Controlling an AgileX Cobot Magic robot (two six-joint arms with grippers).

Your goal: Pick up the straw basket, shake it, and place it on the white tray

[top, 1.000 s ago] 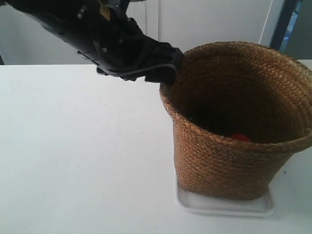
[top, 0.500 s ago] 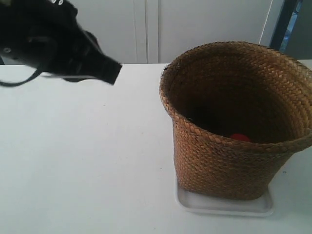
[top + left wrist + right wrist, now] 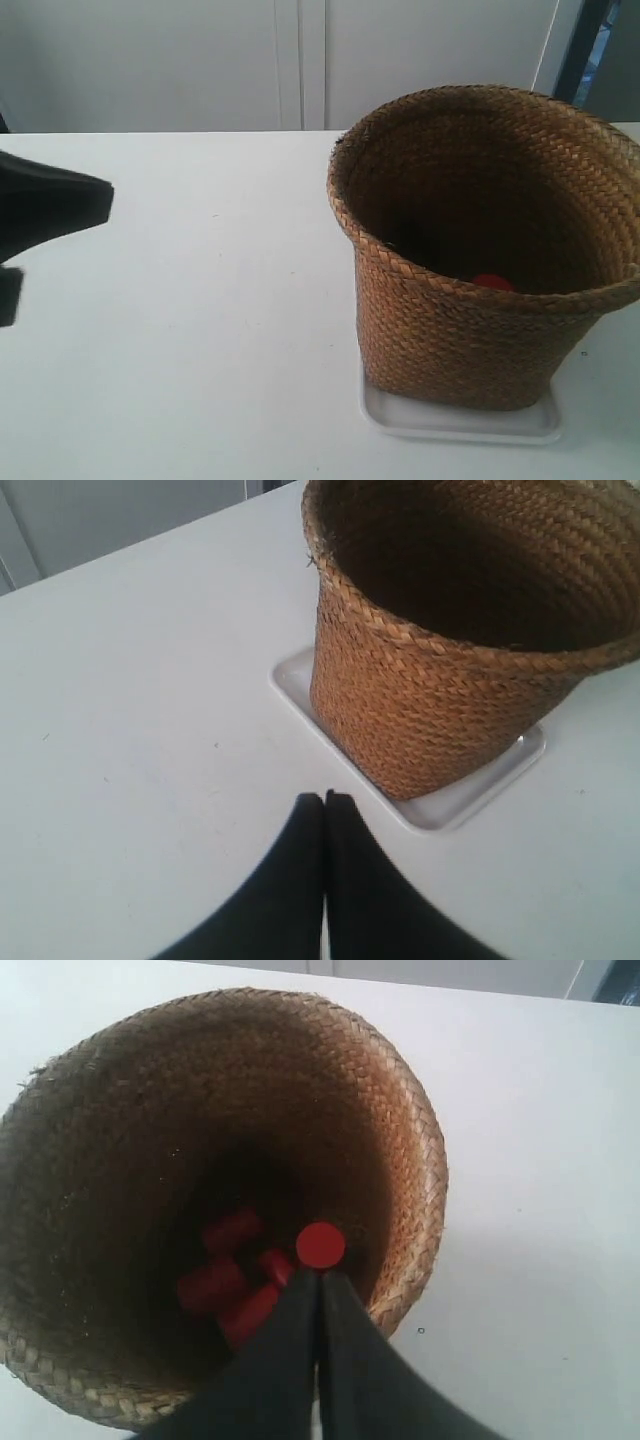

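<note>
Straw basket (image 3: 470, 340) upright on the tray (image 3: 450, 425), both at the table's (image 3: 200, 330) right near side, small cylinders (image 3: 235, 1275) in the basket's bottom, cabinet doors (image 3: 300, 60) behind the table.

The straw basket (image 3: 480, 290), brown, woven and bucket-shaped, stands upright on the white tray (image 3: 460, 422). Its base covers most of the tray. Red pieces (image 3: 245, 1280) lie inside it.
</note>
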